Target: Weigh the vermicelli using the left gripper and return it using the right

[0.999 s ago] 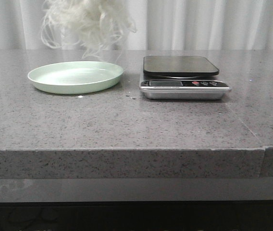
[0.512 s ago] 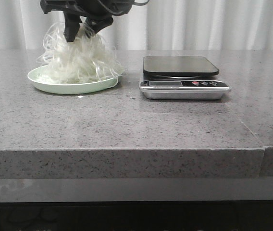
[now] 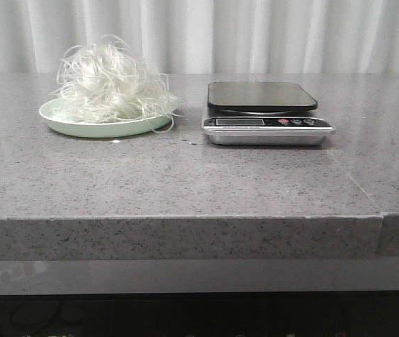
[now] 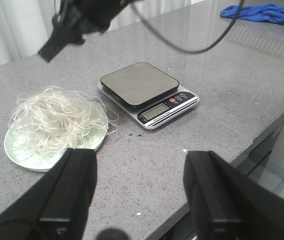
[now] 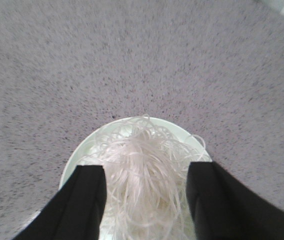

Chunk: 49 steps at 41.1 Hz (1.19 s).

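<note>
The vermicelli point(image 3: 108, 88) sat heaped on the green plate point(image 3: 59, 123) beside the scale point(image 3: 266, 112), both grippers spread empty, right gripper point(image 5: 144, 200) overhead; loose strands could snag its fingers and drag off.

- the scale point(image 3: 267, 112) has a display and buttons too small to read in the front view; the same goes for it in the left wrist view.
- the blue cloth point(image 4: 266, 12) is cut off by the picture's edge at about 2 o'clock.
- the plate point(image 5: 82, 150) is cut by the lower edge at 6 o'clock and partly hidden behind the right gripper point(image 5: 144, 200) fingers.
- the vermicelli point(image 5: 142, 165) runs off the same edge, its lower strands blurred.
- the left gripper point(image 4: 139, 200) shows only two dark fingers, cut off at 6 o'clock.
- the other arm at 11 o'clock in the left wrist view is cropped by the top edge.
</note>
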Each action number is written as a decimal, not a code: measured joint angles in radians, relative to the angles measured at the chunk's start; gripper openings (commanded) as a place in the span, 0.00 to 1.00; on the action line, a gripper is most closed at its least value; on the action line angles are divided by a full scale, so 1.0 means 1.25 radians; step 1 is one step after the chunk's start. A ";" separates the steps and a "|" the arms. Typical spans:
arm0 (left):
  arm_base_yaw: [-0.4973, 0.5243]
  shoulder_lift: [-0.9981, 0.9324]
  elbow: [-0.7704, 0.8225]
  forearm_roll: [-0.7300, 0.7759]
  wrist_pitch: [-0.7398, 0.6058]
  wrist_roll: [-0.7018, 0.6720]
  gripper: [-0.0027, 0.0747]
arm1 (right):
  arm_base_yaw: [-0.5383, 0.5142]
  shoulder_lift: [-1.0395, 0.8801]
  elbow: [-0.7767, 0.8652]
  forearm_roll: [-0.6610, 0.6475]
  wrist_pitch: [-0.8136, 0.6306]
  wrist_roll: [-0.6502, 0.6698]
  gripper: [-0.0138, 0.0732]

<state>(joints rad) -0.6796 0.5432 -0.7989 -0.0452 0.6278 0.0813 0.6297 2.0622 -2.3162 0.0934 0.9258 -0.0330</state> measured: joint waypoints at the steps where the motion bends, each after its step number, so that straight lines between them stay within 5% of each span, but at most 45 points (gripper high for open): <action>1: 0.000 0.000 0.000 0.000 0.000 0.000 0.62 | 0.000 -0.011 0.000 0.000 0.005 0.000 0.70; 9: 0.000 0.000 0.000 0.000 0.000 0.000 0.62 | 0.000 -0.147 0.107 0.000 0.012 0.000 0.70; 28: 0.000 0.000 0.013 0.000 0.000 0.000 0.62 | -0.018 -0.644 0.853 0.001 -0.314 0.000 0.70; 38: 0.000 0.000 0.013 0.000 0.000 0.000 0.62 | -0.018 -0.898 1.071 -0.015 -0.308 0.000 0.70; 49: 0.000 0.000 0.013 0.000 0.000 0.000 0.62 | -0.018 -1.090 1.154 -0.050 -0.154 0.000 0.70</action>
<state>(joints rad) -0.6796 0.5432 -0.7831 -0.0452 0.6278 0.0813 0.6069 0.6996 -0.8737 0.0313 0.7336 -0.0330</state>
